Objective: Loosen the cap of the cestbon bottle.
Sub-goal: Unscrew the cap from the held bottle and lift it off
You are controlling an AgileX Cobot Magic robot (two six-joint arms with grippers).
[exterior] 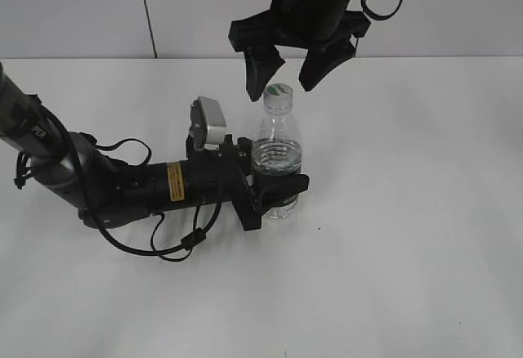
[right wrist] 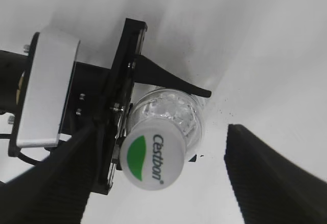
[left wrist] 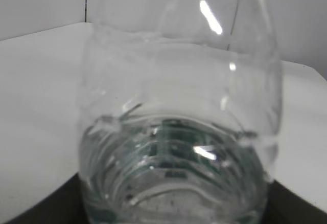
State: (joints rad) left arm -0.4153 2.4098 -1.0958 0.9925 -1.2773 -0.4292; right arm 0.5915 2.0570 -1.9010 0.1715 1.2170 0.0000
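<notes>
Outwardly, from the exterior view, we saw the bottle (exterior: 277, 158) standing upright on the white table (exterior: 409, 252), near its middle. Our left gripper (exterior: 276, 191) reached in low from the left and was clamped around the bottle's lower body, one finger passing in front of it. The white cap (exterior: 278, 92) sat on the bottle's neck, green mark upward. Our right gripper (exterior: 285, 70) hung from above with its two fingers spread apart, their tips on either side of the cap and level with it, not touching it.

From the left wrist view, we saw only the bottle (left wrist: 179, 132) filling the picture at very close range, its ribbed body clear with water in the lower part; the fingers themselves were barely visible as dark corners at the bottom.

From the right wrist view, we looked down on the cap (right wrist: 152, 158) with its printed top, sitting between our right gripper's (right wrist: 153, 178) wide-open fingers (right wrist: 271, 178), clear of both. Below it, the left gripper (right wrist: 153, 88) gripped the bottle (right wrist: 171, 114).
</notes>
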